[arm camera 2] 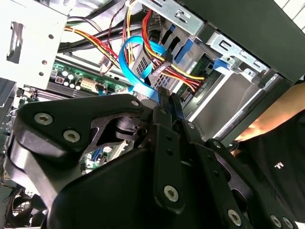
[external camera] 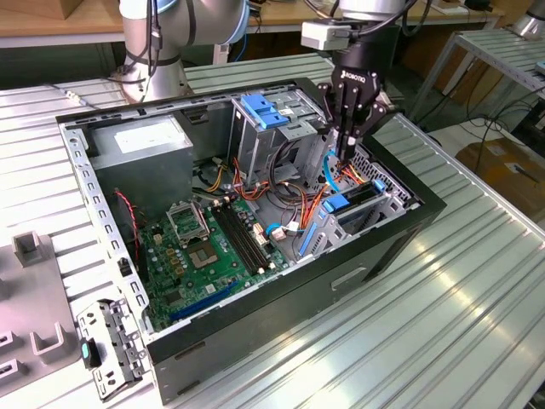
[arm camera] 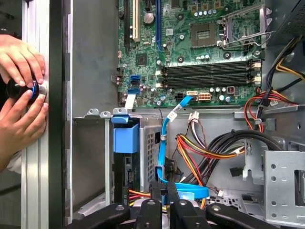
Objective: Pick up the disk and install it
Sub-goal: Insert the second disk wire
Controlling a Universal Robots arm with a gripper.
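The disk (external camera: 359,196) stands on edge in the lower drive cage at the case's front, a blue rail (arm camera: 126,138) along its side and its dark edge (arm camera: 125,169) below that. Just above the cage, my black gripper (external camera: 344,153) reaches down into the open computer case. In both wrist views its fingers (arm camera 2: 162,107) are drawn close together on a light-blue data cable (arm camera: 164,138) that loops up from the motherboard. The gripper (arm camera: 163,187) hangs beside the disk's connector end, where red and yellow wires plug in.
An upper metal cage with a blue latch (external camera: 264,111), a grey power supply (external camera: 140,145) and the green motherboard (external camera: 204,247) share the case. Wire bundles (arm camera: 205,148) crowd the gripper. A person's hands (arm camera: 21,81) hold a knob on the table rail outside the case wall.
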